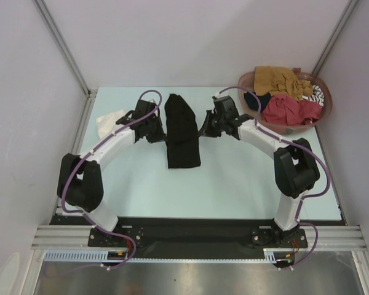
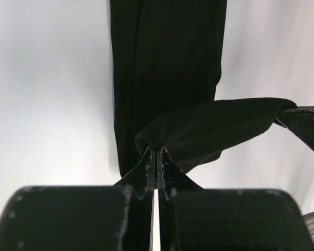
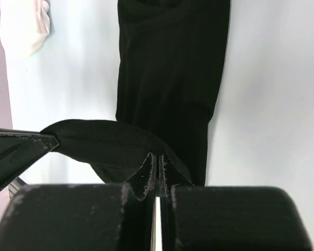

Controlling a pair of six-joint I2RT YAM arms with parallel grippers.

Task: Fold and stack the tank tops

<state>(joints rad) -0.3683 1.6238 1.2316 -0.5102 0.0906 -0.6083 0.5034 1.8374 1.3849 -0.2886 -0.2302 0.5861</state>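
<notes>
Pale counter (image 1: 234, 184). The black tank top (image 1: 182, 132) lies mid-counter toward the far edge as a long narrow strip. A round basket (image 1: 325, 114) at the far right corner holds a mustard tank top (image 1: 277, 80), a red tank top (image 1: 289, 110) and a striped tank top (image 1: 318, 93). The white tank top (image 1: 109, 123) is crumpled at the left edge. The left pincer (image 2: 157, 157) and right pincer (image 3: 157, 159) are each clenched on a raised fold of the black tank top, stretched between them above the strip.
</notes>
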